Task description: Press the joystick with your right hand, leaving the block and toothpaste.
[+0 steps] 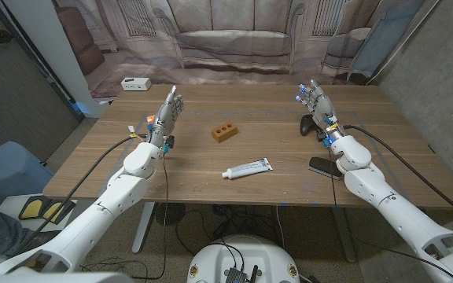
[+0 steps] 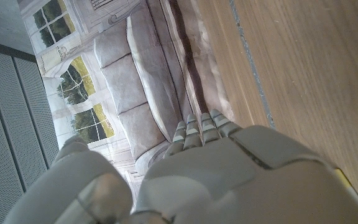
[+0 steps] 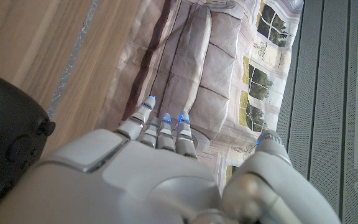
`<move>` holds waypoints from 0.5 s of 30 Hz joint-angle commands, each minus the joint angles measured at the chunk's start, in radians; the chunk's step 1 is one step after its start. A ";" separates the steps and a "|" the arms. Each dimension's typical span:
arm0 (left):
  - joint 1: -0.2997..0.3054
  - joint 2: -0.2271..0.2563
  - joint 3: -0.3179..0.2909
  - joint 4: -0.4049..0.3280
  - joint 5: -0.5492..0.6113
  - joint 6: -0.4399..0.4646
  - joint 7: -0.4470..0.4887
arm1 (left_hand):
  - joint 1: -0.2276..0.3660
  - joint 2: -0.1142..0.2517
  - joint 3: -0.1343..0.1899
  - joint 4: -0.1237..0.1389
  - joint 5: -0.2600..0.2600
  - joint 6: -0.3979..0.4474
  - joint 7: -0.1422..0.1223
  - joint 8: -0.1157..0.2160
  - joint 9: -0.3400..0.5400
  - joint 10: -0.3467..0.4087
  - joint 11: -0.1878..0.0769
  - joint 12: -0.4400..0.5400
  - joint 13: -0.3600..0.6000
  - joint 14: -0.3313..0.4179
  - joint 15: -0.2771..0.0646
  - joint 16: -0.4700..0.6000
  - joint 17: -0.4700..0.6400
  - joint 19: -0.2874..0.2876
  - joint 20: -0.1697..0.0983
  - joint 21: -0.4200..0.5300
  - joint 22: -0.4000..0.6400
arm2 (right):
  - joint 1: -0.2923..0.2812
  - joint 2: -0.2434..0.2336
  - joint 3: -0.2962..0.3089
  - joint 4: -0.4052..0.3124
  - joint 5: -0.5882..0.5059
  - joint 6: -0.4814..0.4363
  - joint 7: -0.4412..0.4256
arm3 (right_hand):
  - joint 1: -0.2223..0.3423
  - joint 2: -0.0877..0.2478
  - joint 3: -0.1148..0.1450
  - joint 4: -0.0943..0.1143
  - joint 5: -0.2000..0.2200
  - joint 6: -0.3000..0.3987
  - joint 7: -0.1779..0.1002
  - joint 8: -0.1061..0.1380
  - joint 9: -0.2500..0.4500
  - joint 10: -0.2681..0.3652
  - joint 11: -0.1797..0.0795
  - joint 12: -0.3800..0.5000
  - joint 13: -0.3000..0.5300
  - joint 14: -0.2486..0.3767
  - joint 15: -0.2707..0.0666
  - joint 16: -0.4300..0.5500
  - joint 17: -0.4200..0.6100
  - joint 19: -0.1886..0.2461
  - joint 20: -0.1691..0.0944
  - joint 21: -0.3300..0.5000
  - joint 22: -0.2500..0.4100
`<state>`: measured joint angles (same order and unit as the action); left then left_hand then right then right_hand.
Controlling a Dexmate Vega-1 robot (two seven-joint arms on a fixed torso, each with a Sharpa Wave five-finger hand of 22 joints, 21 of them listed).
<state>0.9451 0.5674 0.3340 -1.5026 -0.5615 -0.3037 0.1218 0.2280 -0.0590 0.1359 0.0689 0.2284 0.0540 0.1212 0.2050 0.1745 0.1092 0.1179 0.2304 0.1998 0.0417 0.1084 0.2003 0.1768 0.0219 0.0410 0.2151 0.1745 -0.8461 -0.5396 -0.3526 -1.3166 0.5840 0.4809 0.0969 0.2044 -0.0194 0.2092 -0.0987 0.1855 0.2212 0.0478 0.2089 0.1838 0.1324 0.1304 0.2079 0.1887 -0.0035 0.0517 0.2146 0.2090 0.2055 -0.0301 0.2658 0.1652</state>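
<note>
Matt wood-grain table (image 1: 211, 169) (smooth); joystick (image 1: 310, 125) probably matt black plastic.

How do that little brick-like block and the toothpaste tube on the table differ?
The block is orange-brown, short and chunky, with holes in its top; the toothpaste is white, long and flat. The block sits farther from the robot, the toothpaste nearer its edge of the table. Both lie at a slant, untouched by either robot hand.

I can't read any text: the toothpaste (image 1: 247, 168) tube near the block (image 1: 224, 133) carries print, but it's too small to make out
</note>
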 commanded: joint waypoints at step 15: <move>0.017 0.017 -0.004 -0.039 0.026 0.020 0.025 | 0.015 0.016 0.004 -0.009 -0.007 0.035 0.002 0.005 0.003 0.031 -0.016 0.008 -0.004 0.029 -0.013 0.004 0.003 0.029 -0.030 0.006 0.003 | -0.042 -0.048 0.022 -0.057 -0.075 0.028 -0.071 | 0.010 0.007 0.002 -0.011 0.004 0.002 0.030 -0.007 0.002 0.037 0.002 0.010 0.000 0.034 -0.009 0.008 0.000 0.042 -0.001 -0.007 0.006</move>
<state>0.9580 0.5781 0.3329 -1.5312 -0.5413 -0.2919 0.1426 0.2386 -0.0485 0.1398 0.0649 0.2284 0.0809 0.1197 0.2050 0.1744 0.1310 0.1038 0.2304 0.1951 0.0628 0.0981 0.2002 0.1769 0.0447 0.0182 0.2150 0.1744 -0.8666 -0.5636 -0.3431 -1.3412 0.5374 0.5070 0.0585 0.2085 -0.0154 0.2108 -0.1059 0.1855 0.2162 0.0617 0.2032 0.1837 0.1615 0.1238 0.2153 0.1860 0.0215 0.0410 0.2184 0.2090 0.2347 -0.0338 0.2658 0.1652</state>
